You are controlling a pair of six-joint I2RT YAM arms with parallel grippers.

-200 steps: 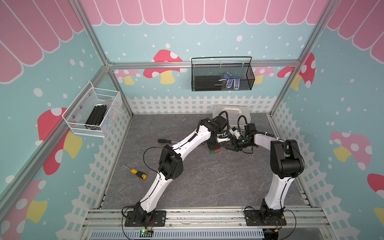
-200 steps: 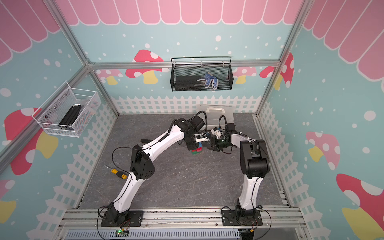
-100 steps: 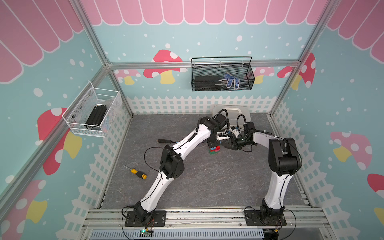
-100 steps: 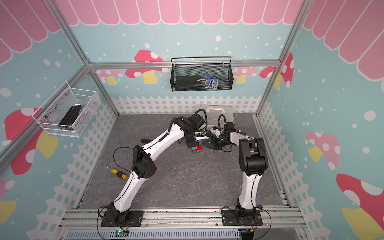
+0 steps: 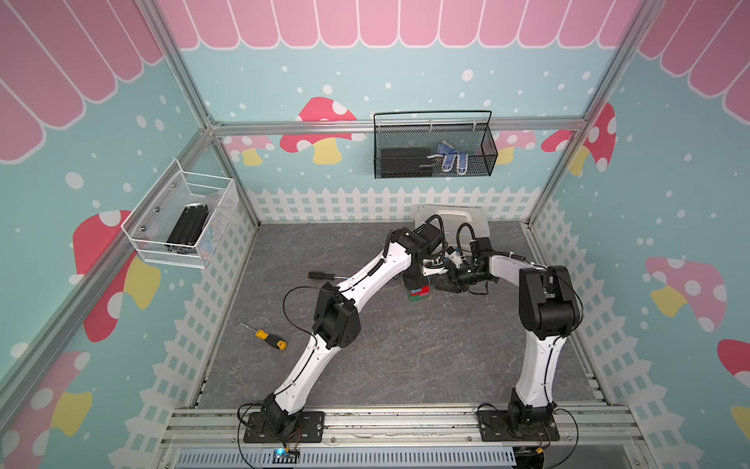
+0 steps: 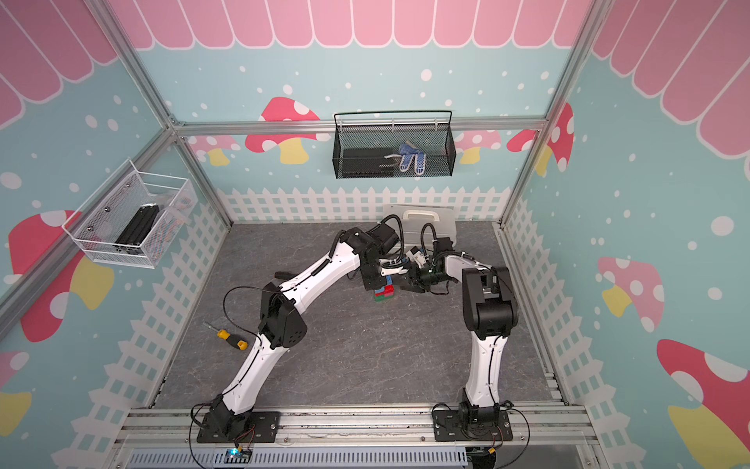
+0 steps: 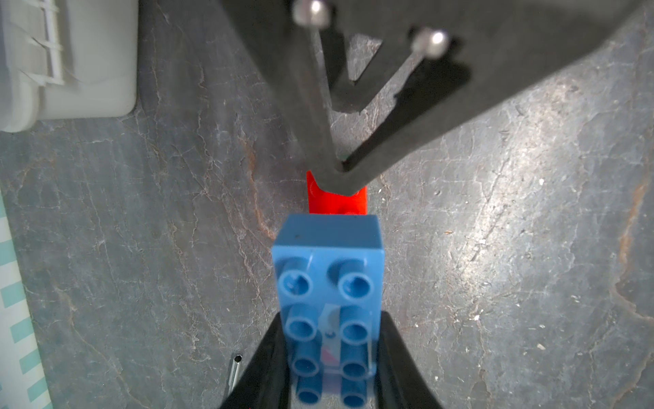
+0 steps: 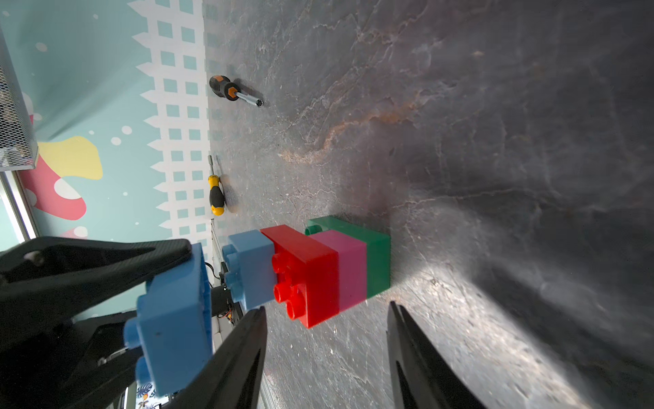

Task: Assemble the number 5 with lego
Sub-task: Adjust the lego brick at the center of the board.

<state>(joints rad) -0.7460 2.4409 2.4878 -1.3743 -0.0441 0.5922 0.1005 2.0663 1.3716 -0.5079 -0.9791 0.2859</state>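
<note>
A stack of lego [image 5: 420, 293] stands on the grey floor, also in a top view [image 6: 383, 293]. From the floor up it is green [image 8: 375, 255], pink [image 8: 350, 269], red [image 8: 308, 272], then a small blue brick [image 8: 251, 269]. My left gripper [image 7: 331, 318] is shut on the long blue brick [image 7: 329, 276], studs up, a short gap above the stack. Beyond this brick a strip of red [image 7: 336, 202] shows. My right gripper [image 8: 325, 306] is open, jaws level with the red and pink bricks, close beside them.
A black-handled screwdriver [image 5: 320, 276] and a yellow-handled one [image 5: 270, 339] lie to the left of the stack. A white container [image 5: 454, 219] stands against the back fence. A black mesh basket [image 5: 434, 150] and a white one [image 5: 182, 219] hang on the walls.
The right arm has edged a little to the left, toward the stack. The left gripper keeps the long blue brick in about the same place.
</note>
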